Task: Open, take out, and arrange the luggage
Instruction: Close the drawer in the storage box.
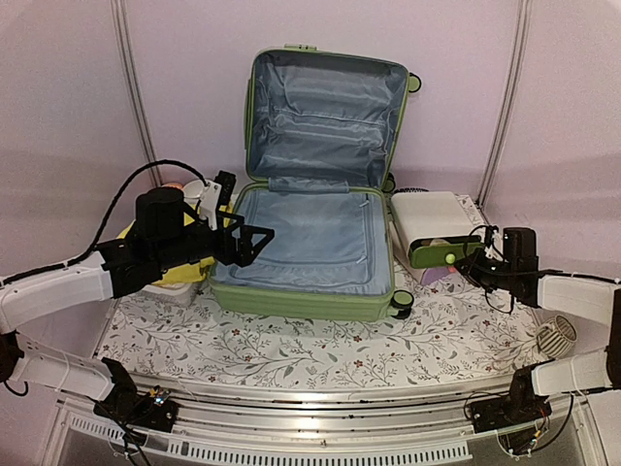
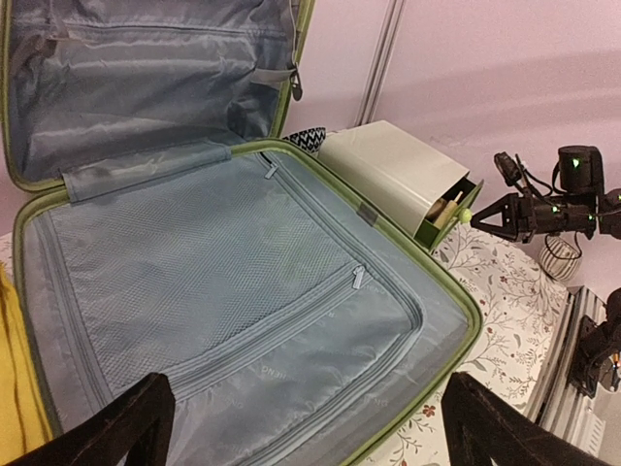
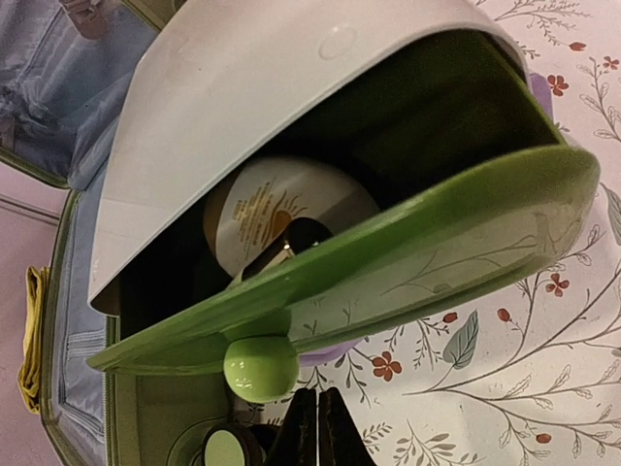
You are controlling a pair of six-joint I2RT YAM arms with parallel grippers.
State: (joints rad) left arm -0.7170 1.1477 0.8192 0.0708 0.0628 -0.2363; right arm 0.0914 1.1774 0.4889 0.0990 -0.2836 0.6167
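- The luggage lies open mid-table. Its lid stands upright at 12 o'clock and its grey-blue lined base looks bare.
- The left gripper hovers at the case's 9 o'clock rim with its jaws spread wide, grasping nothing.
- The right gripper is at 3 o'clock of the case, fingers clenched together on nothing. It sits just beside the green knob of the white box, not around it.
- The box's green drawer is partly open, with a round tub visible inside.
- Risk: pulling with the fingers clenched would likely slip off the knob or push the whole box along the floral cloth.
- Risk: a jolt might tip the tub out of the open drawer.
- Risk: if the left arm reaches in, it could snag the mesh pocket or knock the upright lid shut.
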